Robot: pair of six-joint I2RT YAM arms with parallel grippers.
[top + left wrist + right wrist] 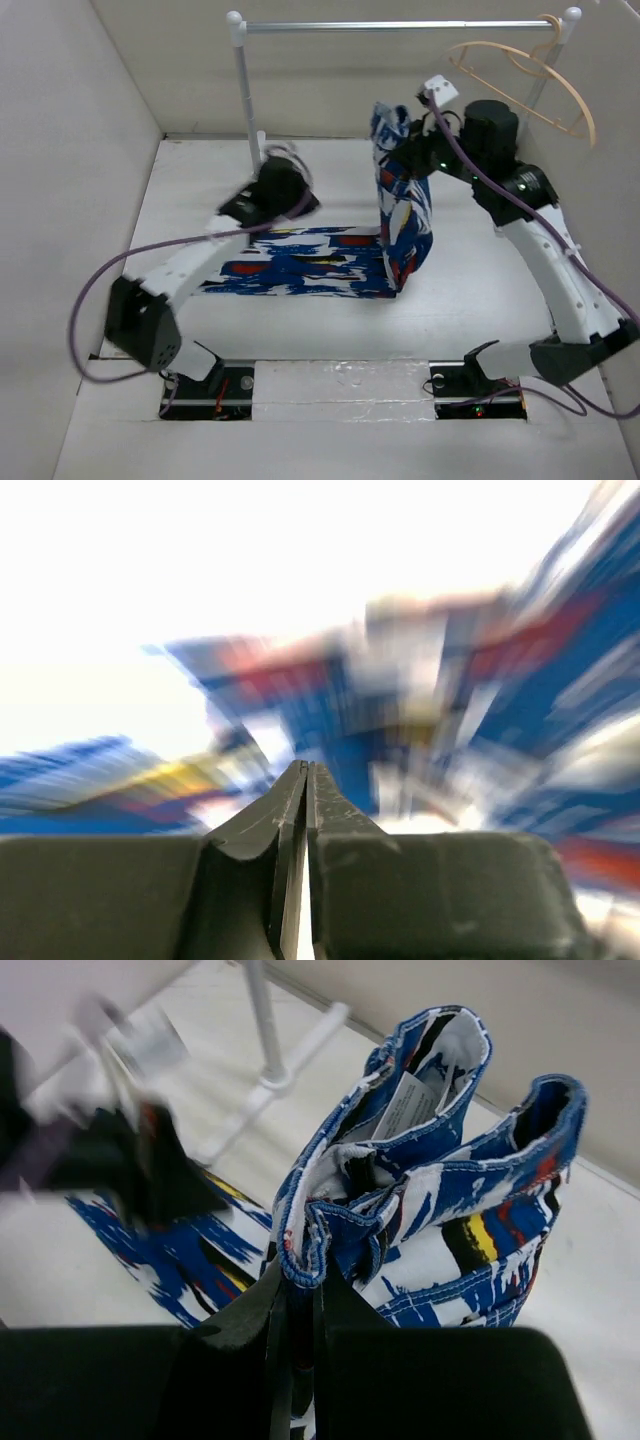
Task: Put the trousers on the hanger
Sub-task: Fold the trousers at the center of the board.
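Observation:
The trousers [300, 262] in blue, white and red print lie partly flat on the table, with the waist end [402, 200] lifted upright. My right gripper [405, 135] is shut on the waistband [330, 1235], holding it up above the table. My left gripper [262, 205] is shut and holds nothing, hovering over the leg end of the trousers; its wrist view [305, 770] is blurred by motion. The light-tan hanger [535, 75] hangs from the silver rail [400, 26] at the back right, beyond the right arm.
The rail stands on white posts [243, 90] at the back. White walls [70, 150] close in the table on the left and back. The left arm's purple cable [110, 270] loops at the left.

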